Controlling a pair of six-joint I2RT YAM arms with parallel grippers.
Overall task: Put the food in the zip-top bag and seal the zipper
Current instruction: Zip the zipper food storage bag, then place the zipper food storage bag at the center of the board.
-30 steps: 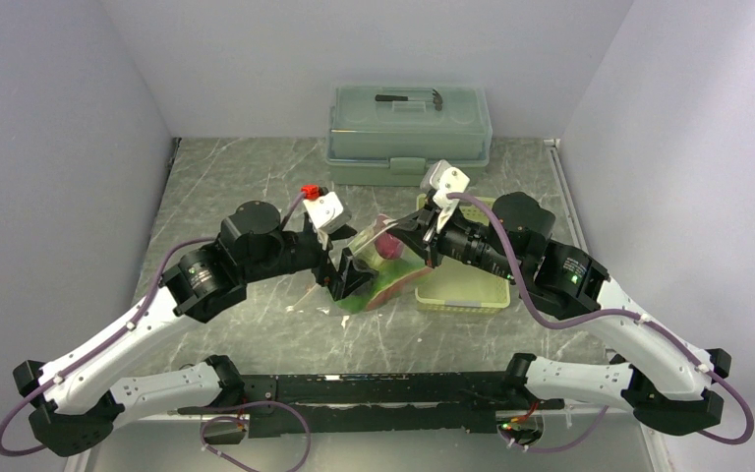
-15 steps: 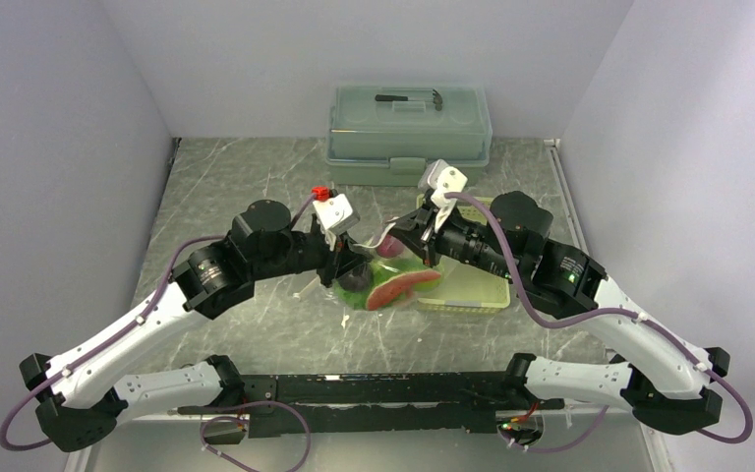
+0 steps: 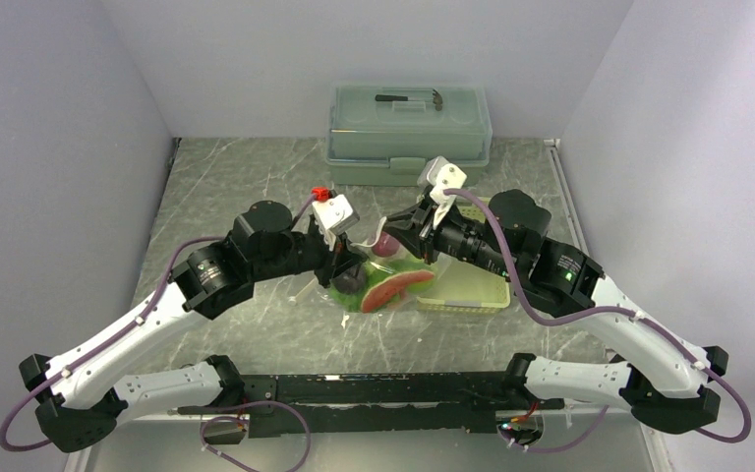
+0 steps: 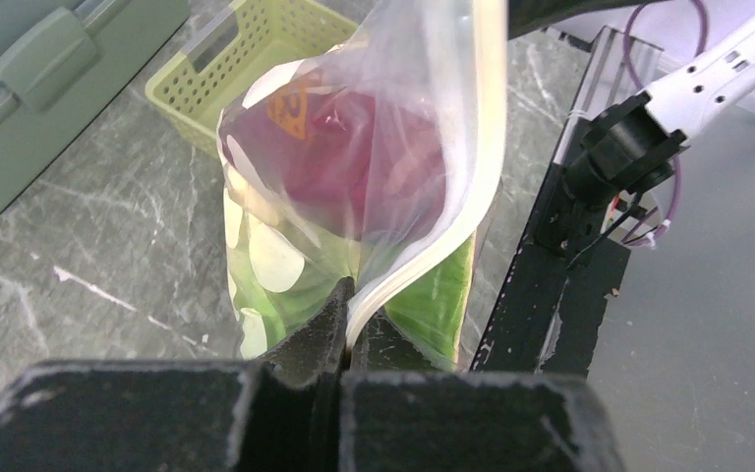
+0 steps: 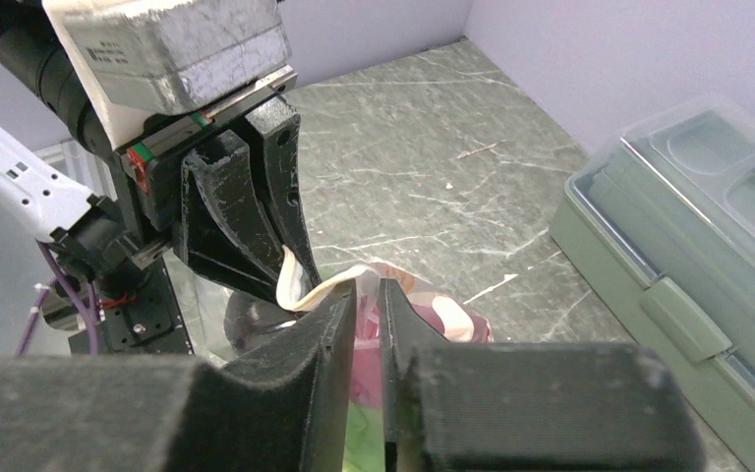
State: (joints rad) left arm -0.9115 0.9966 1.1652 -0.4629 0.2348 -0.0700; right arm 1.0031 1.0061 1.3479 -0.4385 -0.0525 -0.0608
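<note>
The zip-top bag [image 3: 385,280] hangs between both grippers at mid-table. Through its clear dotted film I see the food: green lettuce [image 4: 447,295], a magenta root [image 4: 354,167], a red watermelon slice [image 3: 393,287] and a dark round piece [image 3: 352,280]. My left gripper [image 4: 352,329] is shut on the zipper [image 4: 393,288], the pale strip along the bag's mouth. My right gripper [image 5: 367,288] stands a short way along the same strip [image 5: 319,290]. Its jaws are a narrow gap apart, with bag film between them. The left gripper's fingers [image 5: 226,221] face it closely.
A pale yellow-green perforated tray [image 3: 464,292] lies just right of the bag, under the right arm. A lidded grey-green box [image 3: 408,128] stands at the back. The arms' black base rail [image 3: 374,388] runs along the near edge.
My left gripper moved in and shut on the zipper strip. The bag dropped lower and lies flatter. My right gripper's jaws have just parted slightly.
</note>
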